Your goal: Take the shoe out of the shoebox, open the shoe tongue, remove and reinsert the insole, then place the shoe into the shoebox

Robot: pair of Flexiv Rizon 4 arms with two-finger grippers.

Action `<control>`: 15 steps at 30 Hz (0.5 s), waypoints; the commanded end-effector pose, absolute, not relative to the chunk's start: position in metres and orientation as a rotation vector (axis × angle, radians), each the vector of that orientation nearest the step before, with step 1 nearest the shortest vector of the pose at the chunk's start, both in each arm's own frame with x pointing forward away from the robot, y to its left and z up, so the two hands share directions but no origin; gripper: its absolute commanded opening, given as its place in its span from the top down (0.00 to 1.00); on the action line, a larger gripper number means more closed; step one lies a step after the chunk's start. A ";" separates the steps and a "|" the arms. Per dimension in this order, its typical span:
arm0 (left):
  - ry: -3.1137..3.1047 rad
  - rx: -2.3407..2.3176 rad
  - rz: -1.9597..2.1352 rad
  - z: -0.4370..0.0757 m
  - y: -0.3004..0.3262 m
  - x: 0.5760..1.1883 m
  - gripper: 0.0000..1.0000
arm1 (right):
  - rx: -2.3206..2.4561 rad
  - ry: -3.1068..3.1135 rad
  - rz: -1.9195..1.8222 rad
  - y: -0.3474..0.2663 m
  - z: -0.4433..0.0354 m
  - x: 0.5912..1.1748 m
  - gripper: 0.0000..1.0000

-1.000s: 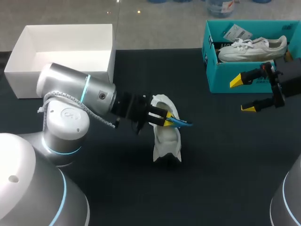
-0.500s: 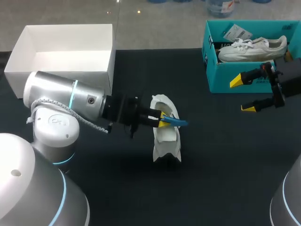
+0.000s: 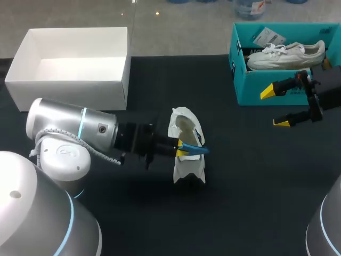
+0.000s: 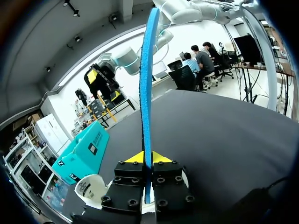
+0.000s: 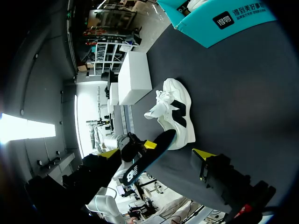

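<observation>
Near the middle of the tabletop (image 3: 240, 186) sits the white shoe (image 3: 187, 160). It is soft and puffy, with its top wide open. From the right wrist view it has a black mark on its side and white laces.

Over the open top of the shoe is the blue insole (image 3: 196, 150). It is thin and flat, like a long strip of foam. In the left wrist view it stands on its edge and pokes straight out ahead of the fingers. I cannot tell if it touches the shoe.

Pinching the insole from both sides is the left gripper (image 3: 181, 149). Its yellow tips are pressed close on the near end of the insole. The left arm (image 3: 74, 130) is a round silver tube with a black wrist. It lies low and reaches from the left edge toward the middle.

At the far right corner is the teal shoebox (image 3: 248, 88), made of card, with another white shoe (image 3: 285, 55) lying in it. Just in front of it hangs the right gripper (image 3: 274, 106), with its fingers spread wide and nothing between them.

At the far left corner is a white box (image 3: 69, 96) with its top open.
</observation>
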State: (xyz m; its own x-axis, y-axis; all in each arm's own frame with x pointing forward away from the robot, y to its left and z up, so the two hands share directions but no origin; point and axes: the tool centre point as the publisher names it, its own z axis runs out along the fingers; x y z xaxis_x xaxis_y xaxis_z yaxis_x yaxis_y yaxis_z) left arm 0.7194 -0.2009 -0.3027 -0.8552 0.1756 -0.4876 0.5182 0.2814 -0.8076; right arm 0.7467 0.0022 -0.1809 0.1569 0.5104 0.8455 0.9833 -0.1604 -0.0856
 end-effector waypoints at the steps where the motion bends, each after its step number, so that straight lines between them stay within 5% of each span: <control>1: 2.262 0.636 -1.570 -0.315 -0.206 0.725 1.00 | -1.769 -1.431 -0.894 0.003 -0.181 0.747 0.00; 15: 2.353 0.599 -1.494 -0.341 -0.211 0.749 1.00 | -1.769 -1.431 -0.894 0.003 -0.181 0.747 0.00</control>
State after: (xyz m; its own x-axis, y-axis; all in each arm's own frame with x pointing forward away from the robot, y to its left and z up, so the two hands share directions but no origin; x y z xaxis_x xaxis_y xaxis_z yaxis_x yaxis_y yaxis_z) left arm 0.7407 -0.2007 -0.3368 -0.8702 0.1810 -0.4582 0.4921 0.3664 -0.7897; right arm 0.7466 0.0023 -0.1809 0.1569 0.5105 0.8455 0.9833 -0.1604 -0.0856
